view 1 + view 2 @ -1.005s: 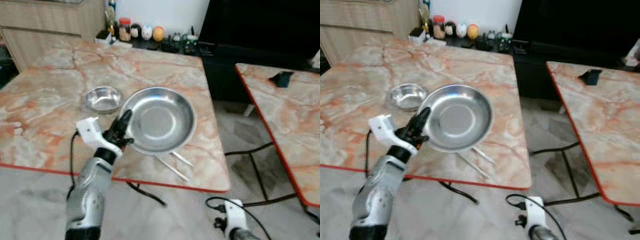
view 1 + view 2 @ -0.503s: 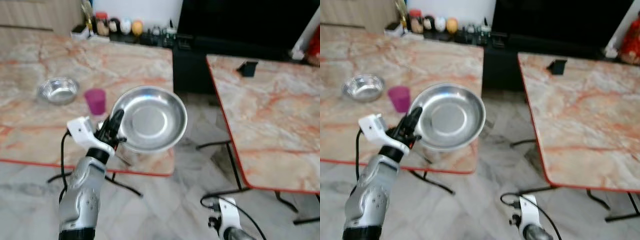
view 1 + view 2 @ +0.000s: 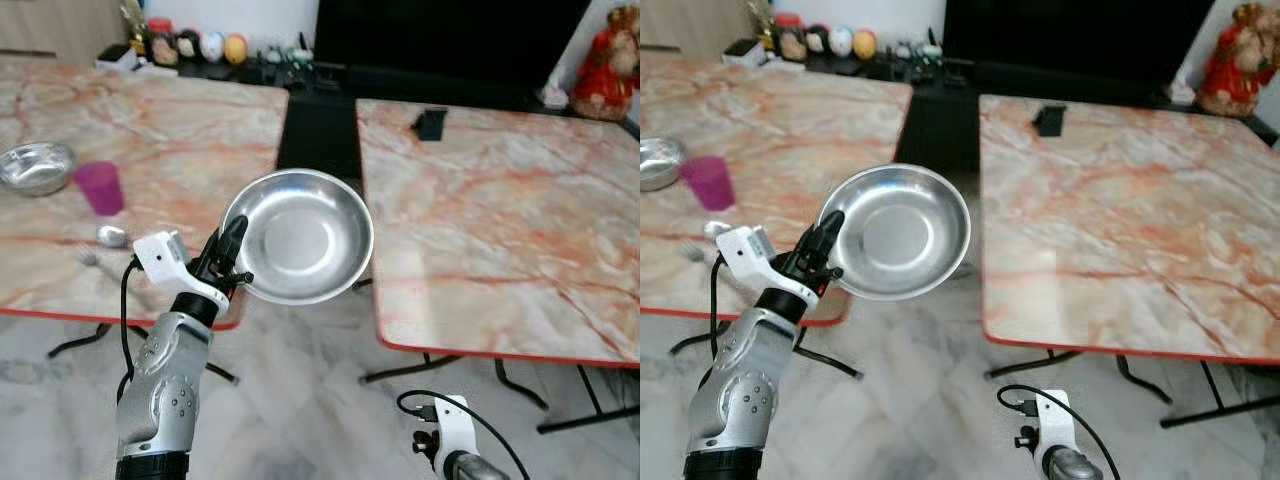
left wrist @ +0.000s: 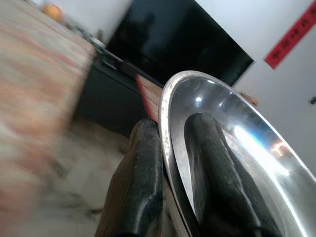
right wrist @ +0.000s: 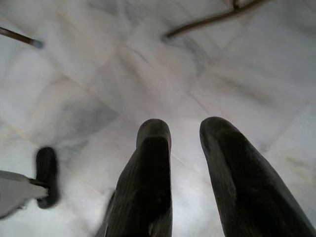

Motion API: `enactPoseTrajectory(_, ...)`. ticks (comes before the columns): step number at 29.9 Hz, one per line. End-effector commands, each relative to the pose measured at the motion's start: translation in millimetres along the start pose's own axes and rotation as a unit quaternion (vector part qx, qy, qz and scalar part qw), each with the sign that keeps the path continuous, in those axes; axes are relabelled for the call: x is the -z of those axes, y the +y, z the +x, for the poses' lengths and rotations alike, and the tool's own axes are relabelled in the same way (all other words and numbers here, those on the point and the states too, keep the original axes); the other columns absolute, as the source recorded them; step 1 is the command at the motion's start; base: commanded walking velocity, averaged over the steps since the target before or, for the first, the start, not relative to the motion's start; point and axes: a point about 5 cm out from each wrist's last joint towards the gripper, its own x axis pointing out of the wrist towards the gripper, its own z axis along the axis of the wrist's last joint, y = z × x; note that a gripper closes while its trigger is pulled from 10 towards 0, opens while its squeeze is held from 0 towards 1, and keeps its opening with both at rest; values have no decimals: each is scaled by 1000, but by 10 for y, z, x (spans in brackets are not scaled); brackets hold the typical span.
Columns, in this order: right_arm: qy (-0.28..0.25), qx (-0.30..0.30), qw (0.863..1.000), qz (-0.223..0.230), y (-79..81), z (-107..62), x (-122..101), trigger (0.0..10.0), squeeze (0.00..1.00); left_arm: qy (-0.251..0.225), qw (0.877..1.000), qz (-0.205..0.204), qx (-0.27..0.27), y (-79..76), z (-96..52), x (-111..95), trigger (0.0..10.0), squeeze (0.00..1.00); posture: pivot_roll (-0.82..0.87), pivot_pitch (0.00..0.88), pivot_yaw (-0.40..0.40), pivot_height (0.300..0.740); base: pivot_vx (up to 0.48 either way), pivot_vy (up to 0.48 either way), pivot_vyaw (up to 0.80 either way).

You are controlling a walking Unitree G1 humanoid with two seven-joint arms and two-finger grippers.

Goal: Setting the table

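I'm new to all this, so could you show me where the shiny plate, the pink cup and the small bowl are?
steel plate [image 3: 300, 235], left eye view, flat centre.
pink cup [image 3: 101, 188], left eye view, side wall.
small steel bowl [image 3: 35, 165], left eye view, inner hollow.

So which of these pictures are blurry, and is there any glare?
Left wrist view: the table at the side is smeared, while the fingers and steel plate stay sharp, with bright glints on the metal. Right wrist view: soft floor, blurred edges. Eye views: fairly clear, a pale sheen on the right table.
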Motion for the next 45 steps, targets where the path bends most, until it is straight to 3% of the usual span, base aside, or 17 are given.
enactPoseTrajectory(1, -5, 8, 1000, -2, -57, -4, -41, 10000, 0, 1, 1000, 6, 14, -51, 22, -8, 10000, 0, 123, 0, -96, 740, 0, -409, 0)
enactPoseTrajectory(32, -3, 4, 1000, 8, 16, 0, 14, 10000, 0, 34, 998, 57, 13, 147, -20, 0, 10000, 0, 115, 0, -58, 740, 0, -408, 0)
enactPoseTrajectory(45, -5, 3, 1000, 15, 47, 3, 21, 10000, 0, 37, 997, 66, 21, 146, 11, -17, 10000, 0, 122, 0, -49, 740, 0, -408, 0)
